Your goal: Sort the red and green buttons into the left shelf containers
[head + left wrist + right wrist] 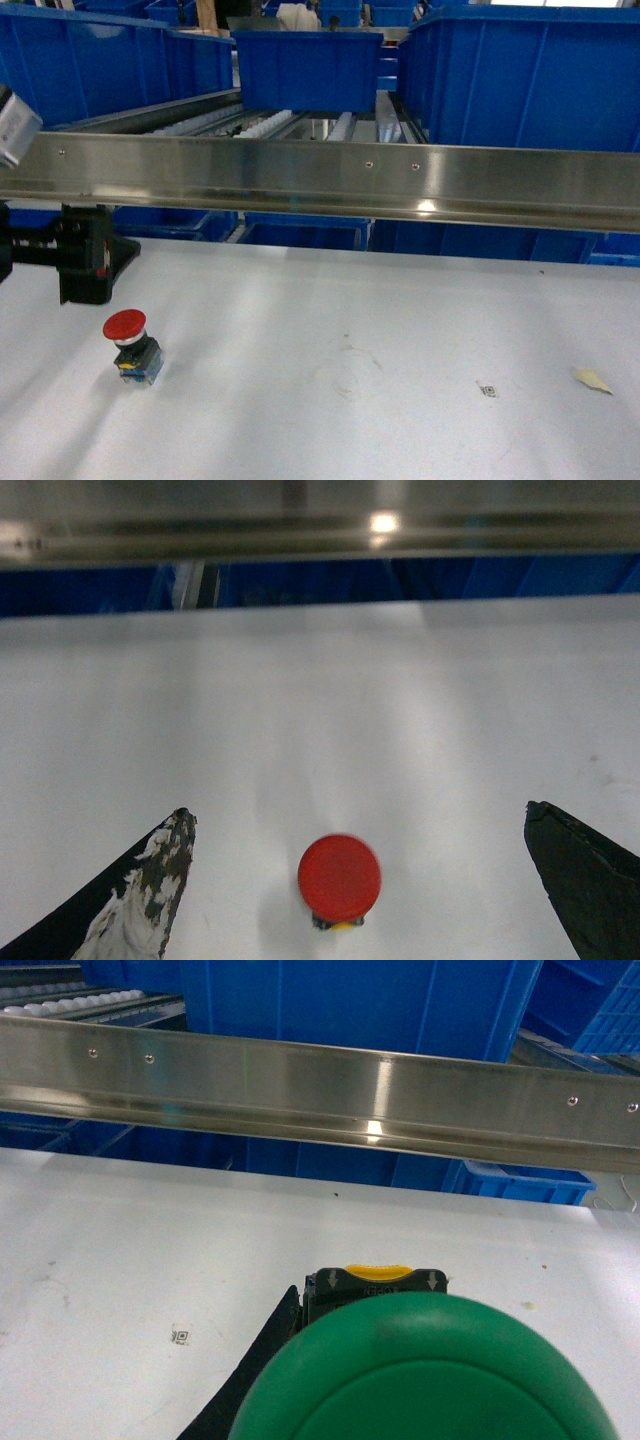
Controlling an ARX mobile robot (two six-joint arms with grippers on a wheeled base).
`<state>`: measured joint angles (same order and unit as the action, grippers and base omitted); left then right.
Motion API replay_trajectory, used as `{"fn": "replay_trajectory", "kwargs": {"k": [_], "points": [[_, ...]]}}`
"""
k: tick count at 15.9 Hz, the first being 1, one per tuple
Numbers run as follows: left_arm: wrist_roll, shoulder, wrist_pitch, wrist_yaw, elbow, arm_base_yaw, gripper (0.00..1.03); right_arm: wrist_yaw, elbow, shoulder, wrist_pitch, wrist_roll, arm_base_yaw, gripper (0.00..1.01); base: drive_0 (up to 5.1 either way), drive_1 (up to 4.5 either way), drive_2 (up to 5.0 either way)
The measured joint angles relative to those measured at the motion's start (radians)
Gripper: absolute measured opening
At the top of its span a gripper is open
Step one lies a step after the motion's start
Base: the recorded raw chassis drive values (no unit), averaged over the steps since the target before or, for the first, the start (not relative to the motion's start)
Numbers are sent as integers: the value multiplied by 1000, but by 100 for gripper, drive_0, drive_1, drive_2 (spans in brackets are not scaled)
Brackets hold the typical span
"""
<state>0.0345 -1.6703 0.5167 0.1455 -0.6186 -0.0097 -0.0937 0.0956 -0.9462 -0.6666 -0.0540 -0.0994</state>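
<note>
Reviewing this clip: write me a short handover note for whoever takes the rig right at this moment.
Left gripper: open, fingers wide apart, still well above the red button, not touching it. The button stands upright on the white table, at its left side in the head view.
Right gripper: out of the head view; its wrist camera shows the green button filling the foreground with one dark finger against it, so it looks held.
Done: green button apparently picked up. Neither button is in a blue bin yet.
Left: close on the red button, lift it, place both buttons in the left shelf bins.
</note>
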Motion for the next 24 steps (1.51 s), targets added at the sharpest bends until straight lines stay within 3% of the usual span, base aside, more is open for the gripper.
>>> {"fn": "replay_trajectory", "kwargs": {"k": [4, 7, 11, 15, 19, 23, 24], "points": [[33, -181, 113, -34, -42, 5, 98, 0, 0, 0, 0, 0, 0, 27, 0, 0, 0], [33, -310, 60, -42, -136, -30, 98, 0, 0, 0, 0, 0, 0, 27, 0, 0, 0], [-17, -410, 12, -83, -250, -76, 98, 0, 0, 0, 0, 0, 0, 27, 0, 0, 0], [-63, -434, -40, -111, -257, -107, 98, 0, 0, 0, 0, 0, 0, 27, 0, 0, 0], [-106, -471, -22, -124, -253, -99, 98, 0, 0, 0, 0, 0, 0, 27, 0, 0, 0], [-95, -473, 16, -101, -214, -62, 98, 0, 0, 0, 0, 0, 0, 27, 0, 0, 0], [-88, -475, 16, -100, -206, -58, 90, 0, 0, 0, 0, 0, 0, 27, 0, 0, 0]]}}
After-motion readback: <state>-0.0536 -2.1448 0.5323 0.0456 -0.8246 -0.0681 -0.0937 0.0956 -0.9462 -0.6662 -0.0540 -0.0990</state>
